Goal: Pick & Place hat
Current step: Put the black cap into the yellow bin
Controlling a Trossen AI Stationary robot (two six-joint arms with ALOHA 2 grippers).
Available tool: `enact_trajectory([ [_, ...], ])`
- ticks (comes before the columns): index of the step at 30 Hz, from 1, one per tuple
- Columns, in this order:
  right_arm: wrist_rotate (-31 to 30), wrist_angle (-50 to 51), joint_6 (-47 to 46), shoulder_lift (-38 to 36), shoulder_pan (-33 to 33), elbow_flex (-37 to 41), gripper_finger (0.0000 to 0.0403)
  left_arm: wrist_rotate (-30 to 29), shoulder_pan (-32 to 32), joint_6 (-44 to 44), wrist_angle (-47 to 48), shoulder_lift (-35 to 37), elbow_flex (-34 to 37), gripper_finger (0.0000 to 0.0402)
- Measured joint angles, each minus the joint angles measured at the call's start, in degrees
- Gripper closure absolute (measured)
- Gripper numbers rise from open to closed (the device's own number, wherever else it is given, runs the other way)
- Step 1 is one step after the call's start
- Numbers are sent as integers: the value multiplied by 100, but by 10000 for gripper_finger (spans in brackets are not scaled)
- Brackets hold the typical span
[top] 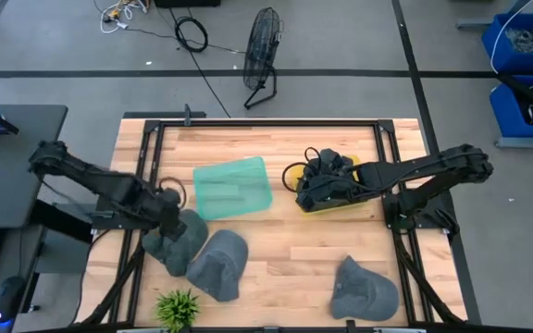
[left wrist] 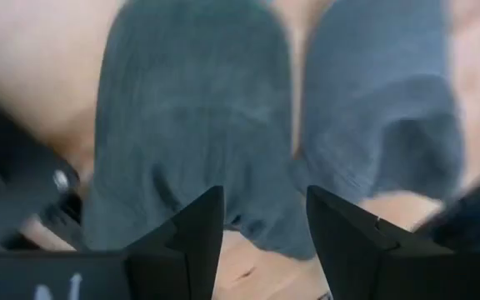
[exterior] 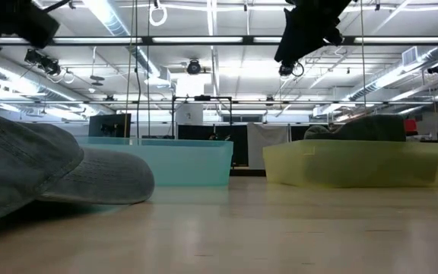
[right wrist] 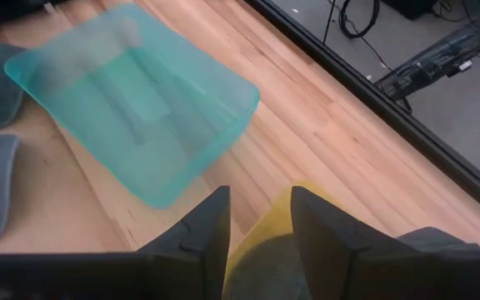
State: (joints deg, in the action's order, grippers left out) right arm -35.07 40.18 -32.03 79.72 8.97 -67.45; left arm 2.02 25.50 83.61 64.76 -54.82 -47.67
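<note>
Three grey hats lie flat on the wooden table near its near edge: one (top: 181, 242) under my left gripper, one (top: 218, 264) beside it, one (top: 364, 289) toward the right. My left gripper (top: 169, 215) (left wrist: 265, 242) hovers open over the first hat (left wrist: 190, 125), and the second hat (left wrist: 373, 108) lies beside it. More dark hats (top: 329, 171) sit in a yellow tray (top: 340, 207). My right gripper (top: 305, 191) (right wrist: 261, 242) hangs open above that tray's (right wrist: 275, 218) left end. In the low view a hat's brim (exterior: 59, 179) fills the left.
A teal tray (top: 234, 188) (right wrist: 140, 108) (exterior: 166, 161) lies between the arms, left of the yellow tray (exterior: 356, 164). A small green plant (top: 176, 307) stands at the near edge. Black frame rails (top: 266, 122) border the table. Bare wood (top: 294, 259) shows between the hats.
</note>
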Motion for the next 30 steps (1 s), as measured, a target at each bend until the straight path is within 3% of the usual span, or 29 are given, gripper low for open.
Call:
enact_trajectory([
  [4,-4,-99,2,-4,0,119,273,14,514,1264,-339,-254,366,225],
  [10,-4,-102,4,-4,0,306,273,1,877,2274,-370,-768,603,225],
  [15,-84,-114,10,-4,0,451,273,-388,972,2797,-558,-1265,611,225],
  [25,-301,-120,-8,-4,-2,589,273,-684,991,3094,-1122,-2237,611,227],
  [30,-301,-120,15,-4,-2,589,273,-726,994,2743,-1290,-2525,611,287],
])
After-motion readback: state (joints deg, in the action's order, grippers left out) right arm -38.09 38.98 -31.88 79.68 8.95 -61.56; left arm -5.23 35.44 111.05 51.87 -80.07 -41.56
